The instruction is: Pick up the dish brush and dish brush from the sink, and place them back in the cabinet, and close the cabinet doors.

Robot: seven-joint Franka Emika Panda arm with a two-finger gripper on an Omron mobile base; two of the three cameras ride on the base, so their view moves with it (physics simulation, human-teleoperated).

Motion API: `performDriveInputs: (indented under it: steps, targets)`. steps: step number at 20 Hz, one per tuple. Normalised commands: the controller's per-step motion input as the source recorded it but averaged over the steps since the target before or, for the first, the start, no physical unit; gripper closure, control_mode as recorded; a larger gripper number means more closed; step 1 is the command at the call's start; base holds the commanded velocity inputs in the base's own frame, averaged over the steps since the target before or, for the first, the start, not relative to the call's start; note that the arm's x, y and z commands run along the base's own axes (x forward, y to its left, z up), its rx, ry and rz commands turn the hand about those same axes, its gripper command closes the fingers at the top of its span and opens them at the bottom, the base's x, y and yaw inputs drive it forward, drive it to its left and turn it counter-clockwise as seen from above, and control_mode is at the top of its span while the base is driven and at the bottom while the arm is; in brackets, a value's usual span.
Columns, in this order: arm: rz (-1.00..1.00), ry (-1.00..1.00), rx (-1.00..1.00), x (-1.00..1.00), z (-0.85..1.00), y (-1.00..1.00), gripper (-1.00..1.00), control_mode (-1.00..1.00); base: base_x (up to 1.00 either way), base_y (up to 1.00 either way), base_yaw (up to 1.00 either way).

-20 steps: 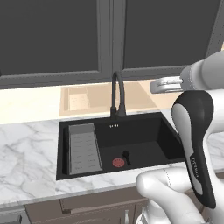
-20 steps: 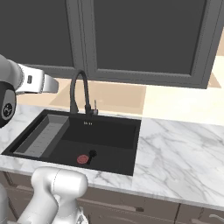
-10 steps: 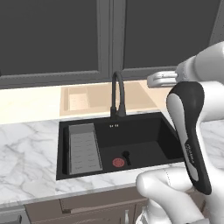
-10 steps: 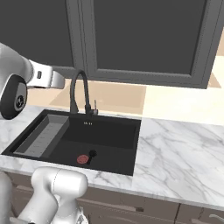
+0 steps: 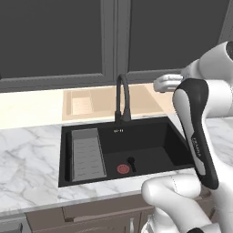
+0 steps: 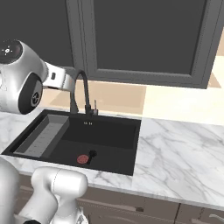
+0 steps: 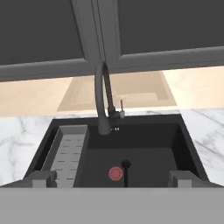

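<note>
- Fingertips of the gripper (image 7: 112,179) stood at the near edge of the hand view, at 7 and 5 o'clock, spread as wide as they go, with nothing between them.
- Sink (image 7: 188,144) lay directly below and ahead of the hand: a black basin set in the marble counter (image 5: 27,154).
- Black dish brush (image 7: 126,168) rested on the basin floor, just beside the red drain (image 7: 115,173), at its 2 o'clock in the hand view. It also showed in the left base view (image 5: 132,163) and the right base view (image 6: 91,155).
- Grey ribbed rack (image 7: 70,155) filled the 9 o'clock side of the basin.
- Cream dish brush could not be made out anywhere in the basin; possibly hidden or too small to tell.
- Faucet (image 7: 103,100) arched up at the back rim, 12 o'clock from the drain, its spout hanging over the basin ahead of the brush.
- Cabinet doors (image 7: 144,30) were beyond, at the top of the view. These dark panels looked shut; no handles were visible, so I could not tell whether this was the target cabinet.
- Judged step: approach for the first pick, nothing yet grasped.
- Next move, as judged: descend toward the black brush, keep clear of the faucet spout, set the fingers across the thin handle, then close.
</note>
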Motion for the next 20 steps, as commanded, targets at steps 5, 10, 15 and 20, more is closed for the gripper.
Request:
performDriveInputs:
  steps: [5,10,15,20]
  targets:
    - [0.00,0.00,0.00,0.05,-0.54,-0.14,-1.00,-1.00,0.00,0.00,0.00]
    - [0.00,0.00,0.00,0.02,-0.62,-0.04,-1.00,-1.00,0.00,0.00,0.00]
    - [0.00,0.00,0.00,0.07,-0.54,0.00,-1.00,-1.00,0.00,0.00,0.00]
    - [0.00,0.03,0.00,0.14,-0.28,0.00,-1.00,-1.00,0.00,0.00,0.00]
